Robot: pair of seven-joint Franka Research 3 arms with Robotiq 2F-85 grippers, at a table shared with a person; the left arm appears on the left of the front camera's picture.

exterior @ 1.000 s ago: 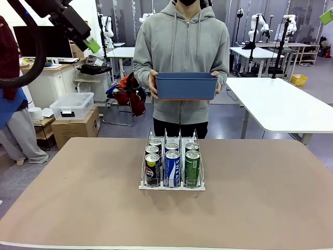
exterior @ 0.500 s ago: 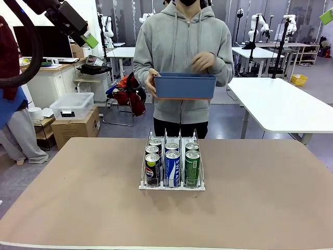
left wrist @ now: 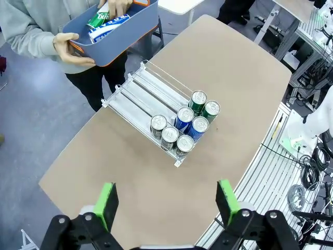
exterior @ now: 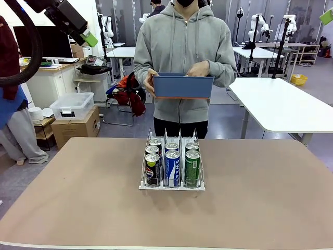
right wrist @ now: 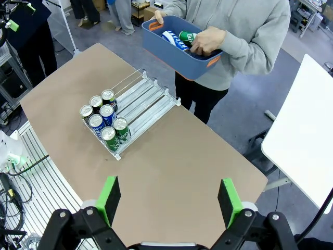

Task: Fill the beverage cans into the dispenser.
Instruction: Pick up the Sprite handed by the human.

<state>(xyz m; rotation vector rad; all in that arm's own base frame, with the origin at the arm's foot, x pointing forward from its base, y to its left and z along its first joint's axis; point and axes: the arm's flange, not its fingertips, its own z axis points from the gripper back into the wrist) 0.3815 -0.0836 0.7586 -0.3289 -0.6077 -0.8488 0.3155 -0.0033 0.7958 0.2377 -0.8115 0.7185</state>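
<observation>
Seven beverage cans (exterior: 172, 160) packed at dispenser's (exterior: 171, 186) robot-side end, person's hand (right wrist: 207, 40) inside blue bin (exterior: 183, 87) beyond dispenser, your left gripper (left wrist: 166, 203) and right gripper (right wrist: 169, 200) high above dispenser, fingers apart, empty.

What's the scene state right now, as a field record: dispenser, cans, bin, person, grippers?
dispenser: on table, seven cans at robot-side end
lanes, robot's left to right: three, two, two
blue bin: held by person, one hand reaching inside
bin contents: more cans, lying down
left gripper: open, high over table
right gripper: open, high over table
</observation>
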